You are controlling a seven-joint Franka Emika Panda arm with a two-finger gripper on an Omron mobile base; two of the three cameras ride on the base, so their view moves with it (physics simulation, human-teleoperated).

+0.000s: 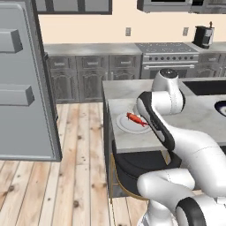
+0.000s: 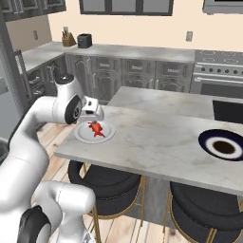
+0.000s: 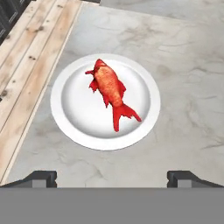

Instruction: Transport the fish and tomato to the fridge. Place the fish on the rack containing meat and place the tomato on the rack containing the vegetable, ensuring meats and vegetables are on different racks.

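A red fish (image 3: 110, 89) lies on a white plate (image 3: 74, 118) near the corner of the marble island counter (image 3: 183, 87). From the left base, the fish (image 1: 136, 118) and plate (image 1: 126, 126) sit beside the bent arm. My gripper (image 3: 112, 177) hovers above the plate, open, with nothing between its fingers. The right base view has my gripper (image 2: 92, 112) just over the fish (image 2: 96, 129) and plate (image 2: 83, 135). The grey fridge door (image 1: 22, 88) stands open at the far left. The tomato and the fridge racks are out of view.
A dark bowl (image 2: 224, 147) rests on the island's right side. Black stools (image 2: 102, 182) stand under the counter's near edge. A stove (image 1: 167, 55) and grey cabinets line the back wall. Wooden floor (image 1: 75, 167) lies between the island and the fridge door.
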